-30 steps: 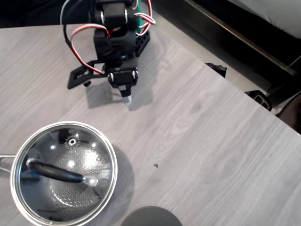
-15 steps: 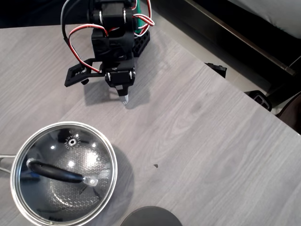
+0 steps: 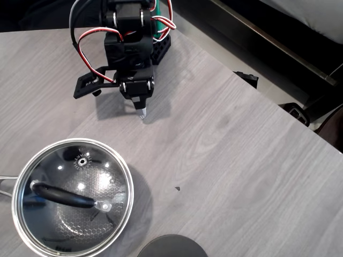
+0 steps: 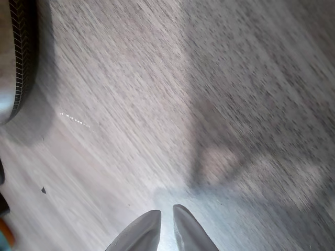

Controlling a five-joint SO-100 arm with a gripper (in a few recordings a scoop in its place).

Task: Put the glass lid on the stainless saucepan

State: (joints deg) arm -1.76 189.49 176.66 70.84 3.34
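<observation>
Overhead view, left to right: at the lower left, one stainless saucepan (image 3: 16, 222) stood on the grey wood-grain surface (image 3: 230, 176), its thin steel handle running off the left edge. One glass lid (image 3: 72, 195) sat on the saucepan's rim, the black arched handle lying across it and the small steam vent toward the top; the honeycomb interior showed through the glass. No brand, label or writing could be read on either. At the bottom edge, just right of the saucepan and apart from it, lay the top of one dark grey disc (image 3: 172, 246). Above, near the surface's far side, the single black arm with red and white wires held its gripper (image 3: 142, 111) pointing down over bare surface, well apart from the saucepan, with nothing between them. In the wrist view the gripper (image 4: 166, 217) carried nothing, its two pale fingertips nearly touching, a thin slit between them; the saucepan's wall (image 4: 10, 57) appeared at the upper left edge.
</observation>
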